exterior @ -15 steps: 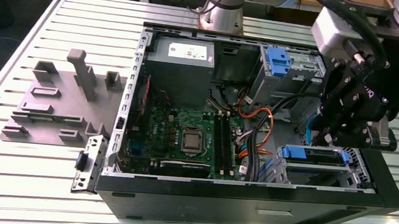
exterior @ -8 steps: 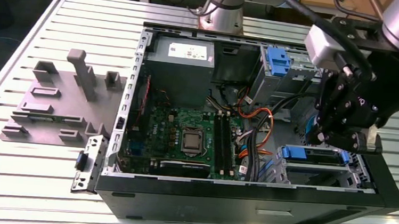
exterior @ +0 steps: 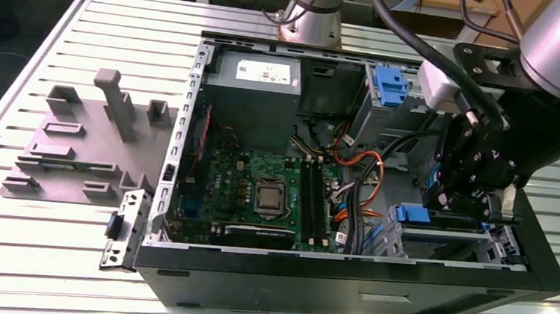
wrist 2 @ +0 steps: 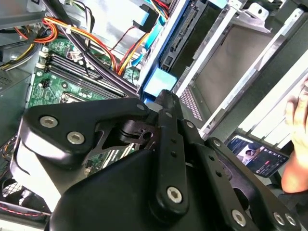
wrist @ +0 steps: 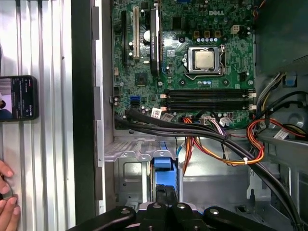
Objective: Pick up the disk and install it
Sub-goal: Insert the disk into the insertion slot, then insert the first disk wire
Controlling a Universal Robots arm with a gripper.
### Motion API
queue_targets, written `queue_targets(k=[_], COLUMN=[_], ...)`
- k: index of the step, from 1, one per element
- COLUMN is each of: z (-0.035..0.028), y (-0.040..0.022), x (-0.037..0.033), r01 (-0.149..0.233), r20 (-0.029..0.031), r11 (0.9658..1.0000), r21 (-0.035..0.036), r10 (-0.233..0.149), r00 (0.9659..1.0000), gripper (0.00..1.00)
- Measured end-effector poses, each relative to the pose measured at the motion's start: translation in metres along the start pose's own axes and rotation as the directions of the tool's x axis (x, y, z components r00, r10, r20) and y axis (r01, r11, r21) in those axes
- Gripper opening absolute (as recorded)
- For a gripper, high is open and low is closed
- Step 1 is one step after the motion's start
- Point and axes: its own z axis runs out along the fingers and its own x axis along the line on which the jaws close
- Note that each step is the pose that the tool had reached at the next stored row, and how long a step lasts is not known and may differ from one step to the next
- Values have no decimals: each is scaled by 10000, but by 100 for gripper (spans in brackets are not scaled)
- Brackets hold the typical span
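The disk stands on edge inside the open computer case, at the metal drive cage on the exterior view's right. In the first wrist view it shows as a thin blue-railed strip. The pincer has its fingers drawn close together on the near end of that strip, not gripping the disk. How far the disk sits in the cage I cannot tell.

Just beside the cage, a black cable bundle and orange and yellow wires cross between the disk and the motherboard.

The main risk, as I judge it, is a tilt. If the blue rails meet the cage slightly askew, the disk could jam or twist. The loose cables could also snag on the pincer's linkage or be pinched against the cage wall.

Outside the case, a person's hand and a phone rest on the desk, near enough to matter if the arm swings wide.
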Motion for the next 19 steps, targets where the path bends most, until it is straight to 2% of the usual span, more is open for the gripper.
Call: queue_targets(k=[13,19], z=[11,12], y=[-2,-67], x=[0,-3], r01=[-1,0], r20=[0,-1], r11=[10000,10000], r21=[0,0], r10=[1,0], r00=[10000,10000], gripper=[11,11])
